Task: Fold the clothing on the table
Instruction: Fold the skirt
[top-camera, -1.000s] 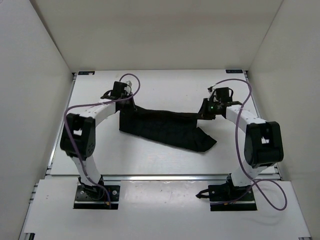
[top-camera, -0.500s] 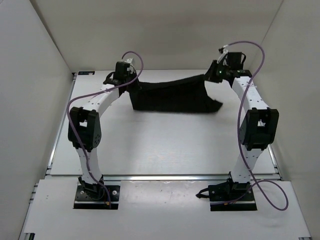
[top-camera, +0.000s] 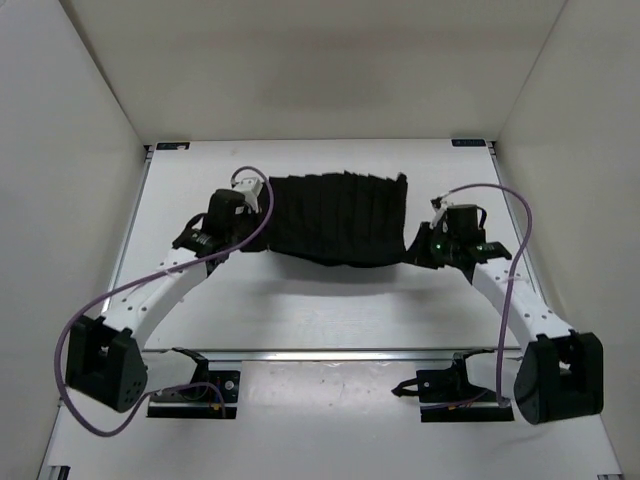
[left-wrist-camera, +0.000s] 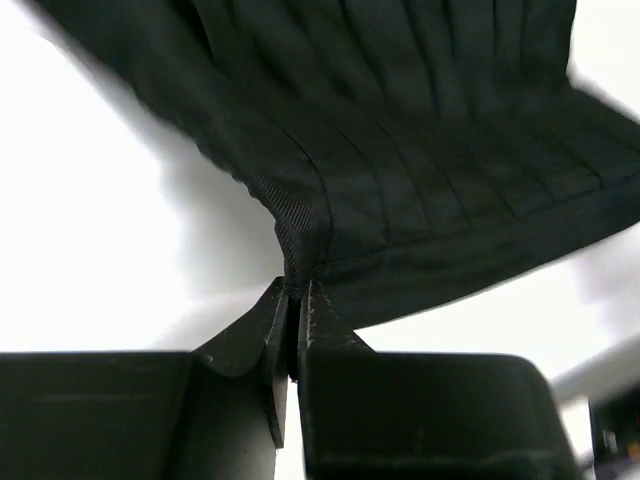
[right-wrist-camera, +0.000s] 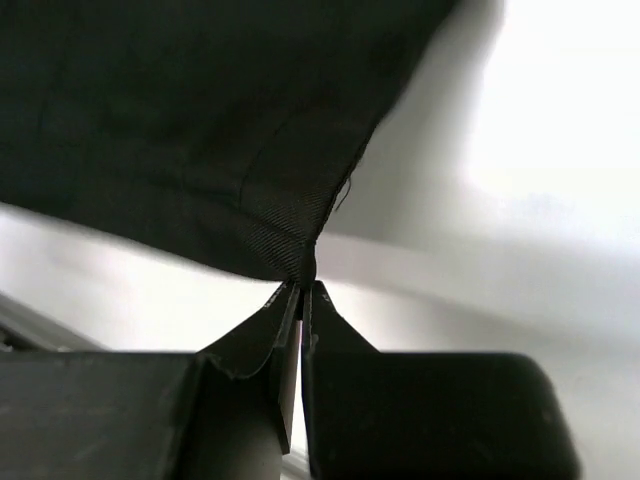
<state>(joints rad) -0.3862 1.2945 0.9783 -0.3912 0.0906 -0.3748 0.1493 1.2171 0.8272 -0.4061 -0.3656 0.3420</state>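
The clothing (top-camera: 335, 218), black with pleat-like creases, hangs spread out between my two grippers over the far half of the white table (top-camera: 300, 310). My left gripper (top-camera: 260, 212) is shut on its left corner; in the left wrist view the jaws (left-wrist-camera: 297, 287) pinch a bunched edge of the clothing (left-wrist-camera: 400, 150). My right gripper (top-camera: 413, 246) is shut on the right corner, and the right wrist view shows the fingertips (right-wrist-camera: 303, 288) closed on a point of the clothing (right-wrist-camera: 200, 130). The near edge sags slightly between the grips.
White walls (top-camera: 70, 200) enclose the table on the left, right and back. A metal rail (top-camera: 330, 353) runs along the near edge, with both arm base plates (top-camera: 195, 392) below it. Purple cables (top-camera: 500, 230) loop off both arms.
Both arms carried the clothing up toward the back wall, then drew it back toward the near side. It now hangs narrower from left to right, with its pleats showing, and both grips have held throughout.
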